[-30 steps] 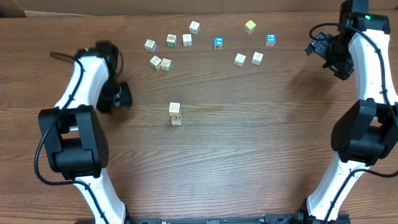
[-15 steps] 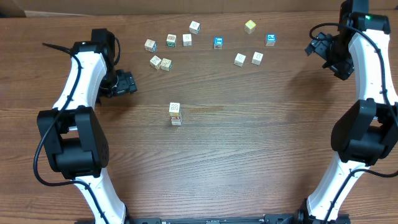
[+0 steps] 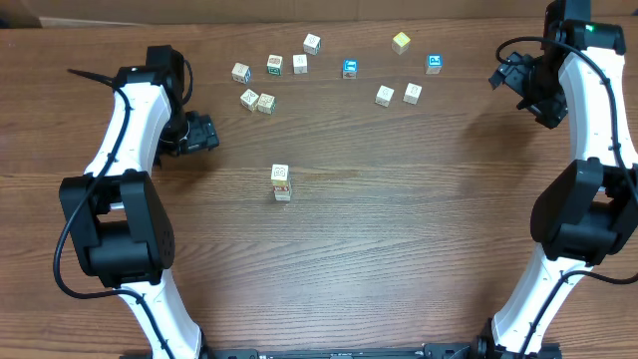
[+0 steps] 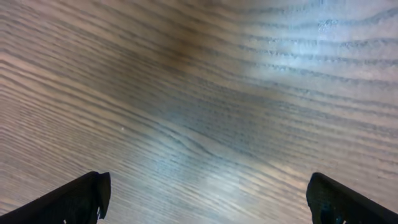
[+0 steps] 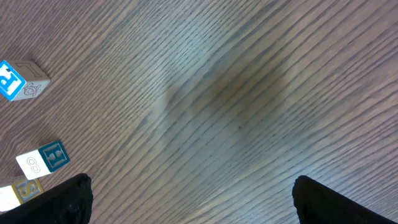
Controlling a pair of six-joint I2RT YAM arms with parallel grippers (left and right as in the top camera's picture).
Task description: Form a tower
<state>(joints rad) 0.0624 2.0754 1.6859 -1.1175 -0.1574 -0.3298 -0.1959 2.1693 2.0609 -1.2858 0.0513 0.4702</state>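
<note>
The tower [image 3: 281,182] is a narrow column of small pale printed cubes standing near the middle of the wooden table [image 3: 399,229]. My left gripper [image 3: 206,133] hovers left of it and a little farther back, well apart. In the left wrist view the left gripper [image 4: 208,199] is open, its dark fingertips [image 4: 81,198] wide apart over bare wood. My right gripper [image 3: 504,75] hangs at the far right. In its own view the right gripper [image 5: 193,202] is open too, with nothing between its fingers.
Several loose cubes lie along the back: pale ones [image 3: 249,99] [image 3: 385,95], blue-faced ones [image 3: 350,68] [image 3: 434,63] and a yellow one [image 3: 401,42]. The right wrist view shows a blue-faced cube [image 5: 18,79] and an H cube [image 5: 43,160] at its left edge.
The left arm swung away from the tower toward the back left and its jaws opened wider, then held still. The right arm has not moved.
</note>
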